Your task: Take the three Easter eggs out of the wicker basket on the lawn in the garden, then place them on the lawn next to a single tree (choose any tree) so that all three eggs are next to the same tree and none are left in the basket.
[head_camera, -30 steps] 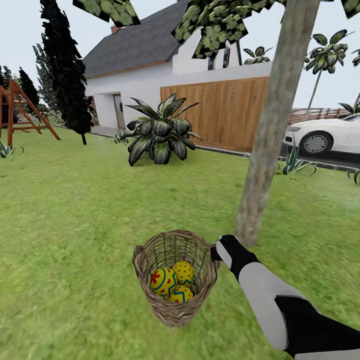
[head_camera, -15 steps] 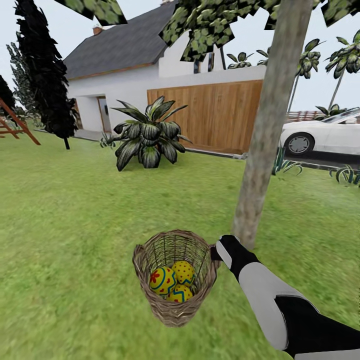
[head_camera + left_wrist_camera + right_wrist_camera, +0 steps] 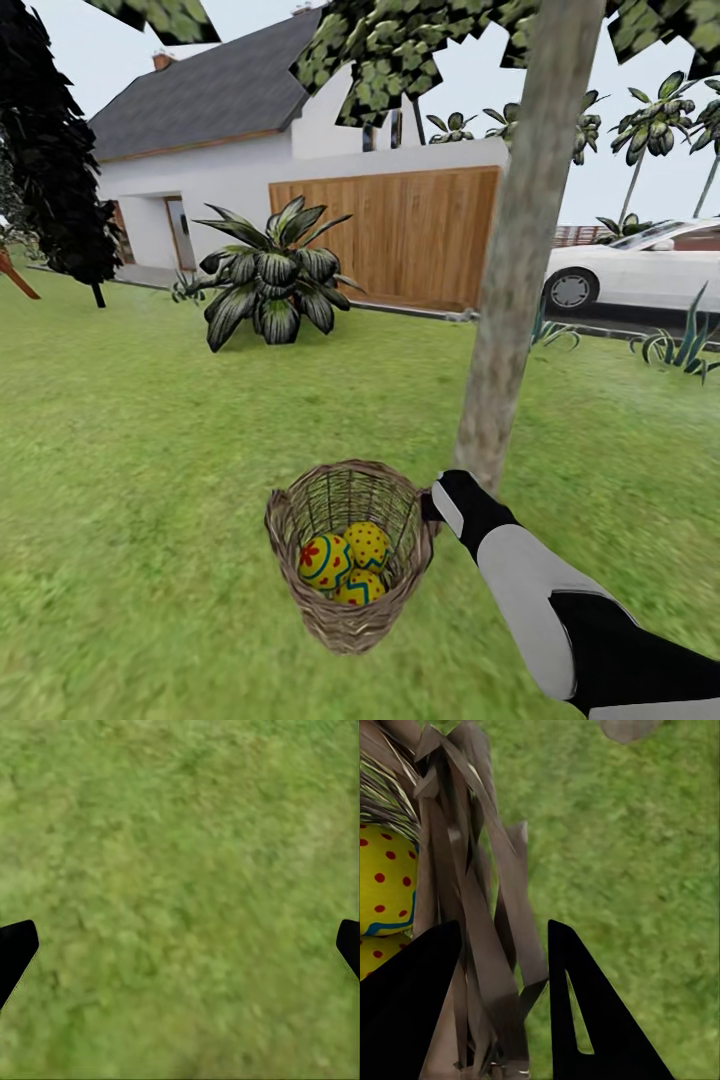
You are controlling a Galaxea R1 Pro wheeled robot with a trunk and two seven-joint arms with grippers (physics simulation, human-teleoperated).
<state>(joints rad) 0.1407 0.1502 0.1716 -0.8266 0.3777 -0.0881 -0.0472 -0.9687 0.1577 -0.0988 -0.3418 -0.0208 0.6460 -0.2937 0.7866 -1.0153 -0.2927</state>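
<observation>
The right gripper (image 3: 432,505) has its jaws clenched on the rim of the brown open-woven wicker basket (image 3: 345,610), held just left of the pale grey-brown tree trunk (image 3: 505,290); three yellow painted Easter eggs (image 3: 345,565) lie inside. The left gripper (image 3: 180,945) hangs released over the mottled green lawn (image 3: 180,832).

Easter eggs (image 3: 345,565) in wicker basket (image 3: 350,620) | basket left of tree (image 3: 510,260) | house (image 3: 250,160) behind, across lawn (image 3: 130,480)

Head camera forward-down over lawn (image 3: 150,450); wrist cameras close above it.
</observation>
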